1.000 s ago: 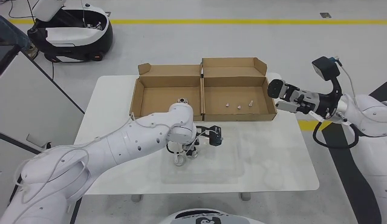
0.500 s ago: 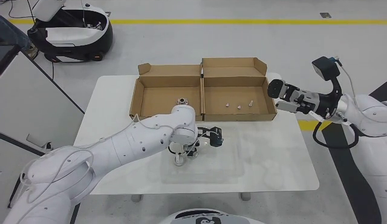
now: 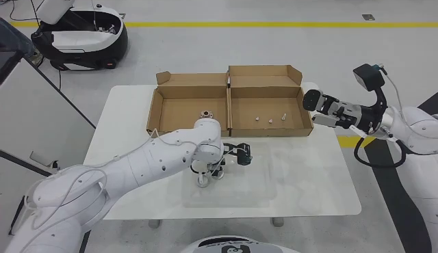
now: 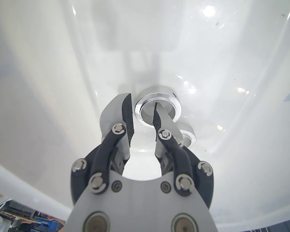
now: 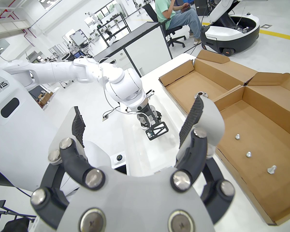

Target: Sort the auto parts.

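My left gripper [image 4: 141,119] points down into a clear plastic tray [image 4: 232,49] near the table's front [image 3: 205,176]. It is open, and its jaws straddle the wall of a silver ring [image 4: 159,97]: one pad is inside the ring and the other outside. A second, smaller ring [image 4: 189,134] lies just in front and to the left of it. My right gripper [image 5: 138,106] is open and holds nothing. It hangs by the right wall of the right cardboard box [image 3: 306,104]. That box [image 3: 270,106] holds three small silver bolts [image 5: 248,154]. The left box [image 3: 178,113] holds one ring part [image 3: 204,113].
The two open boxes sit side by side at the back of the white table [image 3: 123,116]. A black camera bracket [image 3: 243,154] sticks out from the left wrist over the tray. Another robot's base [image 3: 85,37] stands on the floor at the far left.
The left arm has shifted slightly over the tray; the right arm has stayed put.
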Robot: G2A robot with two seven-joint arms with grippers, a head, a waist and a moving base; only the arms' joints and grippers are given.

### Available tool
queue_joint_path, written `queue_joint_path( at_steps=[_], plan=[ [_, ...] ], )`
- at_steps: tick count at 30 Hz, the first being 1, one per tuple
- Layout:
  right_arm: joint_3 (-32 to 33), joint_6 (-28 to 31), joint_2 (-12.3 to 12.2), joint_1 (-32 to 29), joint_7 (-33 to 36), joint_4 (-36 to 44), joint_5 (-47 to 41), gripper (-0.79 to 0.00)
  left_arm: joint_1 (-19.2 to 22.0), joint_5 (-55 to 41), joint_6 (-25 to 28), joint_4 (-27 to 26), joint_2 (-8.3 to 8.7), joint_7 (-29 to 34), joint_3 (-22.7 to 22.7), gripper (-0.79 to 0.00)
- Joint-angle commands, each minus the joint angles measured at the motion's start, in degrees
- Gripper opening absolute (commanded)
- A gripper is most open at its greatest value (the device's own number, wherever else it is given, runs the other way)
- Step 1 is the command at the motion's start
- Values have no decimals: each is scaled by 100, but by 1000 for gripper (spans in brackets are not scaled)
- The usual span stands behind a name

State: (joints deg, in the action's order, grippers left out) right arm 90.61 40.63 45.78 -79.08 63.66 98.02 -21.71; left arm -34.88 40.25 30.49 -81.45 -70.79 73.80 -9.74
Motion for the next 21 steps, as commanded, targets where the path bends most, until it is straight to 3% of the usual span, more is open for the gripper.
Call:
queue_joint_path(
  at_steps=[1,2,3,4,13,21],
  plan=[
    [0,0,0,0,0,0,0,0,-28,26,8,51,-18,-8,0,-566],
    [0,0,0,0,0,0,0,0,-35,37,13,74,-29,-13,0,-619],
    [0,0,0,0,0,0,0,0,-40,38,18,98,-39,-18,0,-745],
    [0,0,0,0,0,0,0,0,-39,43,14,118,-49,-15,0,-785],
    [0,0,0,0,0,0,0,0,132,-127,-5,-33,-21,4,-16,-785],
    [0,0,0,0,0,0,0,0,307,-482,-233,-1101,321,232,-411,-785]
  ],
)
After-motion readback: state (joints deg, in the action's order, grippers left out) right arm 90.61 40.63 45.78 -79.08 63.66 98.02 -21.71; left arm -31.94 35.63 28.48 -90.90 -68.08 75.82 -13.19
